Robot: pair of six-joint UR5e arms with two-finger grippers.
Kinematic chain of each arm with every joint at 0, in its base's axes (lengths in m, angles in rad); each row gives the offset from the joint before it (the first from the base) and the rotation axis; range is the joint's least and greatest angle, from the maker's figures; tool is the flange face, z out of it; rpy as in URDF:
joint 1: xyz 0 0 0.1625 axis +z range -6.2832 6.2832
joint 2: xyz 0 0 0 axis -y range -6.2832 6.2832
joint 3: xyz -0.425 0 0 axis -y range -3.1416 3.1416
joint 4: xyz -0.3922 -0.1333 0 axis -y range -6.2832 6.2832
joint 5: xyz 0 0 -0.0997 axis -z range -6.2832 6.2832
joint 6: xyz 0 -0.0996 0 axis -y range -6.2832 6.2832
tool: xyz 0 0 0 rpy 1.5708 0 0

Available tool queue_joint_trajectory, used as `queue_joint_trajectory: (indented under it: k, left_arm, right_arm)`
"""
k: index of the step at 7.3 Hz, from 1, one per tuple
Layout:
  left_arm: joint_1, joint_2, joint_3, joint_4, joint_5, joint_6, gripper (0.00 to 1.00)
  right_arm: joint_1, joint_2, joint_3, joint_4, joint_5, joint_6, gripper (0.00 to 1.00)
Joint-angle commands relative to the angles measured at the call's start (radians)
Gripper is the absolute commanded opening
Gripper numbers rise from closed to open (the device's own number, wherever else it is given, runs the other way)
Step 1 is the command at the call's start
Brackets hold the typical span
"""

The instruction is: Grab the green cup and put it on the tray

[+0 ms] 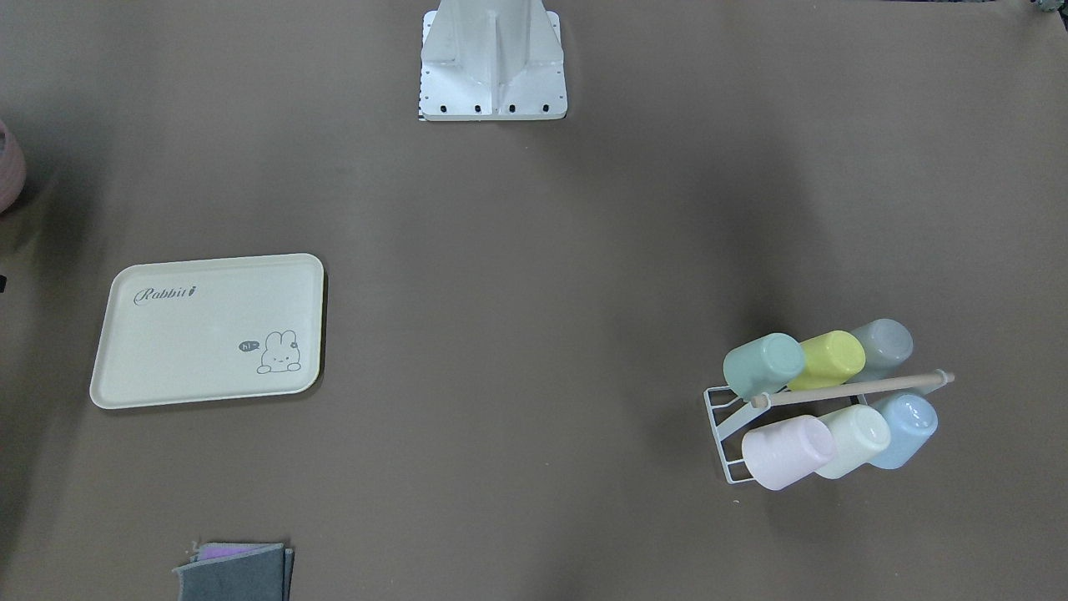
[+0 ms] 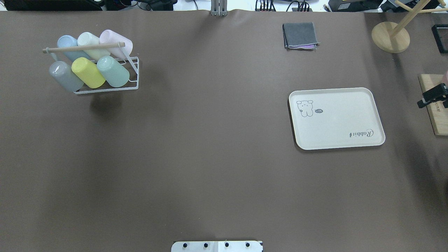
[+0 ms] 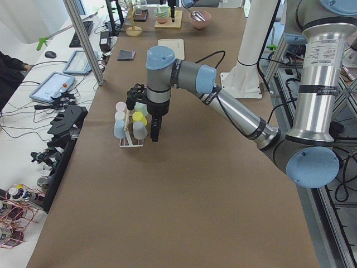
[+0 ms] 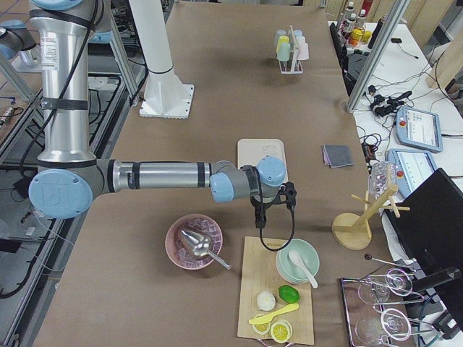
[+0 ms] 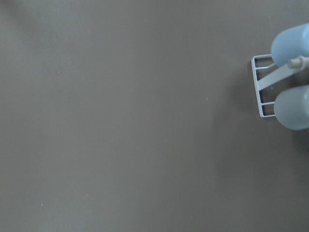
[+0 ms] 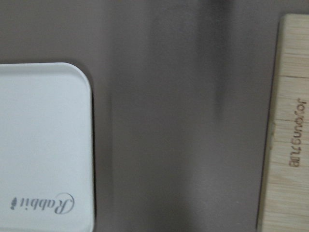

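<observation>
**Green cup** [image 2: 112,71] is seated tilted on the rack [image 1: 734,424], base toward the robot, well apart from the tray [image 2: 336,119]. The left hand [image 3: 154,135], the nearer one, is positioned just beside the rack; it is open.

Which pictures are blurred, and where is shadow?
Right wrist view: smeared, vertical streaks between the cream rectangular plastic tray and the wooden board. Left wrist view: the pale blue plastic cup looks soft. Overhead view: a diffuse shadow on the brown table beside the white wire rack.
</observation>
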Motion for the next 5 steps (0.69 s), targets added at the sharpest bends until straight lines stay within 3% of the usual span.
queue_joint_trajectory:
  k: [1,2,4,5]
  left_arm:
    - [0.204,-0.048,-0.081,0.046,0.002,-0.092,0.99]
    - [0.265,-0.142,-0.084,0.047,0.009,-0.19,0.99]
    - [0.389,-0.201,-0.124,0.029,0.043,-0.189,0.99]
    - [0.528,-0.261,-0.154,0.032,0.203,-0.191,0.99]
  right_arm:
    - [-0.083,0.065,-0.151,0.246,-0.002,0.208,1.0]
    - [-0.115,0.102,-0.225,0.346,-0.003,0.284,1.0]
    - [-0.16,0.141,-0.248,0.368,-0.028,0.299,1.0]
    - [-0.168,0.147,-0.253,0.37,-0.037,0.299,0.94]
